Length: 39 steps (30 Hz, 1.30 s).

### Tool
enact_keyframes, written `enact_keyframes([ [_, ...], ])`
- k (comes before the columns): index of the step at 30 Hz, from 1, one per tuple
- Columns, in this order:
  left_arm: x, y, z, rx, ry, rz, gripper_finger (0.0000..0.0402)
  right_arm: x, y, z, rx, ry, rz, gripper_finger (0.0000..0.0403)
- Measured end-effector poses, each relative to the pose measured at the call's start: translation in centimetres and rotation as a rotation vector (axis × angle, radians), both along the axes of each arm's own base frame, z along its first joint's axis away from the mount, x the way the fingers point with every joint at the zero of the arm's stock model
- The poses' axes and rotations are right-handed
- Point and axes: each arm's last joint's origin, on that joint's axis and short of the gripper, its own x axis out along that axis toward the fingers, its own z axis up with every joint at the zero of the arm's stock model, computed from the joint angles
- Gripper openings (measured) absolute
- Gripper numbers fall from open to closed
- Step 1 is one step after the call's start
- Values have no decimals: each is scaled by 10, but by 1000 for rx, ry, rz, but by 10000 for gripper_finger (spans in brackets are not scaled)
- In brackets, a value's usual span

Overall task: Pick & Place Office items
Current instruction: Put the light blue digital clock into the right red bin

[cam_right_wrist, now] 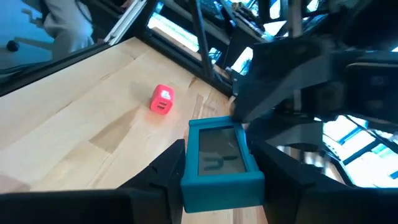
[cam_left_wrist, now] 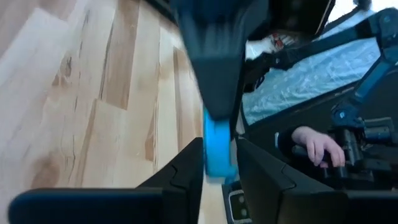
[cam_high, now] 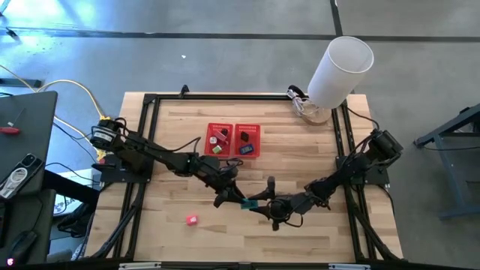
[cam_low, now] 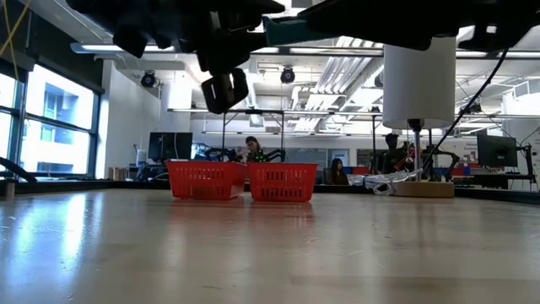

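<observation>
Bright, even ceiling light – window glare on the tabletop [cam_low: 253,245] in the low view – close wrist-view foregrounds blurred.

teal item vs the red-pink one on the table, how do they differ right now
The teal item is held off the wood between the right gripper fingers, with the left gripper at its other end; the red-pink item lies loose on the table, untouched. The teal one is a flat rectangular piece, the red-pink one a small chunky block. Both are outside the red basket.
</observation>
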Motion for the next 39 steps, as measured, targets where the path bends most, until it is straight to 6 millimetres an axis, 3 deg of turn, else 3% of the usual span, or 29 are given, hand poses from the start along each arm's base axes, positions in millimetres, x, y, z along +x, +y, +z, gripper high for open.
enact_keyframes([
  [10, 2, 3, 8, -5, -81, 7, 191, -1, 1, -2, -6, 13, -13, 142],
  [16, 6, 28, 9, 72, -131, -1, 199, -4, -2, -5, 158, 64, -105, 142],
  [24, 4, 68, -12, 178, 57, 114, 199, -17, -19, 18, 314, 119, -250, 142],
  [30, -8, 78, -11, 357, 160, 240, 199, -8, -48, 45, 378, 203, -380, 142],
  [35, -29, 64, 2, 561, 250, 382, 199, 16, -92, 67, 486, 354, -523, 142],
  [39, -44, 49, 10, 626, 291, 380, 199, 26, -129, 79, 552, 409, -592, 142],
])
